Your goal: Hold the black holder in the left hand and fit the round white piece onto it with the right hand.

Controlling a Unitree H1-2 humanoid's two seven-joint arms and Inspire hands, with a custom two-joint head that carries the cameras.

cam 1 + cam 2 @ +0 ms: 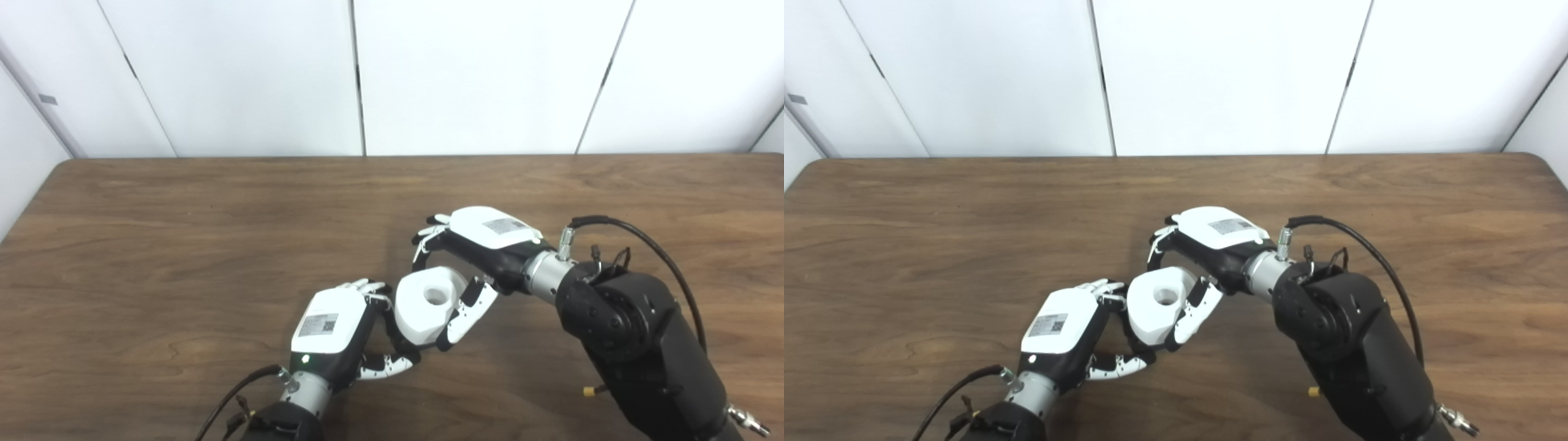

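The black holder is mostly hidden; the left hand (334, 331) holds it and the right hand (484, 245) grasps the round white piece (427, 304).

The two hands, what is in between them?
The round white piece with a hole in its top sits between the left hand and right hand. Both views show it.

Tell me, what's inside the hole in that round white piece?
The round white piece sits between the left hand and right hand. Its hole looks pale and shallow; nothing shows inside. Any black holder beneath is hidden.
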